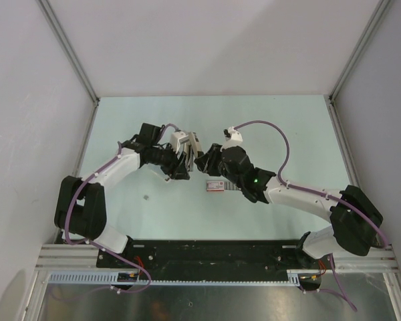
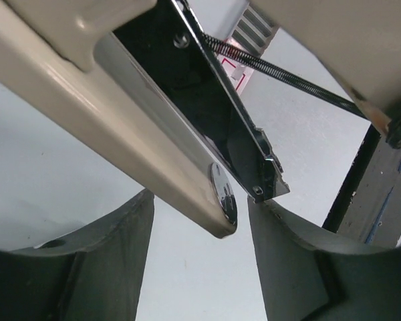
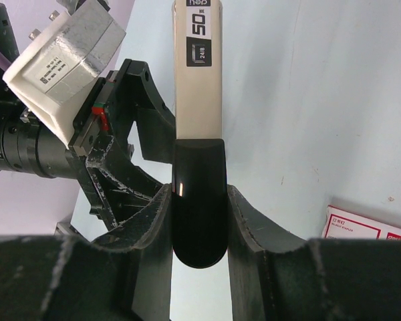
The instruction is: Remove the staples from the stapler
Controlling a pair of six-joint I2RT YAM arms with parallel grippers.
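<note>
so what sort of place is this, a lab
Probably a robot lab test cell: a pale table boxed in by plain white walls, left arm and right arm bolted to a metal rail at its near edge, a stapler and a small red-and-white box.

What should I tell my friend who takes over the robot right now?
Left gripper: closing on the stapler, at its opened end.
Right gripper: shut on the stapler's black end.
Stapler: held by the right gripper and opened, with the spring stretched out and the magazine bared.
Staples: none in sight in the stapler. The magazine's inside is dark, so I can't tell if any are in it.
Box: on the table, near the right gripper.
Done: stapler gripped and opened.
Left: get the staples out.
</note>
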